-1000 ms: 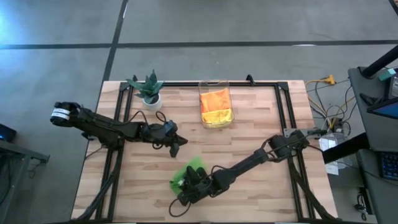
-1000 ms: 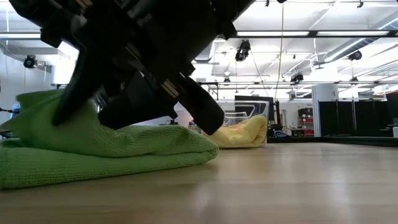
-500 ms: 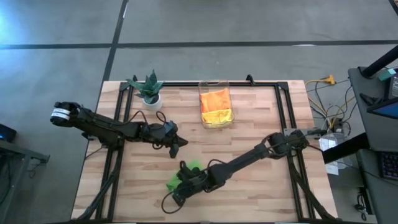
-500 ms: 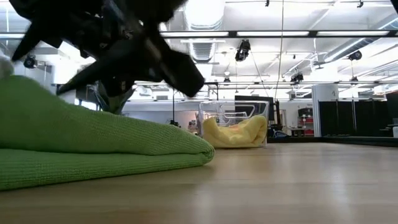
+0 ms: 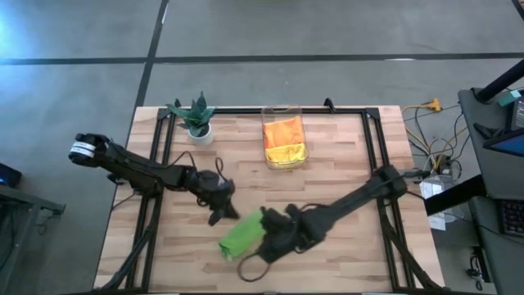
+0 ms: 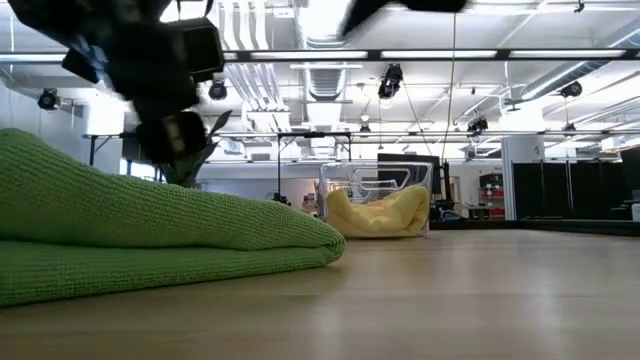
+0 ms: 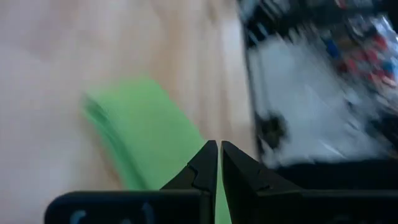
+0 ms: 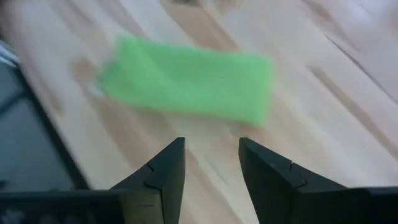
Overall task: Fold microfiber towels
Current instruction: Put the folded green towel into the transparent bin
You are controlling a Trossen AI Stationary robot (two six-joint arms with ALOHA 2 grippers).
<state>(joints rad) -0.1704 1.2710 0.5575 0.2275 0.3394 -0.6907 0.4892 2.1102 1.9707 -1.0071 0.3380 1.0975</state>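
A wooden desk (image 5: pixel 344 164) carries the whole scene, crossed by two dark arms reaching toward its near-centre. The right arm stretches in from the desk's right edge, its hand (image 5: pixel 277 238) just beside a folded lime green towel (image 5: pixel 242 234) lying flat on the boards; in its own wrist view the fingers (image 8: pixel 163 171) stand spread with bare wood between them, and the towel (image 8: pixel 186 81) lies free ahead, gripped by nothing. The left arm comes from the left edge, its hand (image 5: pixel 219 210) near the towel's far corner, fingers (image 7: pixel 205 169) pressed together and empty. Toward the back, a clear plastic bin (image 5: pixel 284 141) holds an orange towel (image 5: pixel 283 129) and a yellow towel (image 5: pixel 287 153), and a small potted plant (image 5: pixel 196 116) stands near the back-left corner. From desk height the green towel (image 6: pixel 150 235) shows as a thick layered pad with a rounded fold. This cloth looks folded and released, so the step in hand appears to be its set-down; the next move likely calls for bringing both hands back to the green towel and gripping it again.
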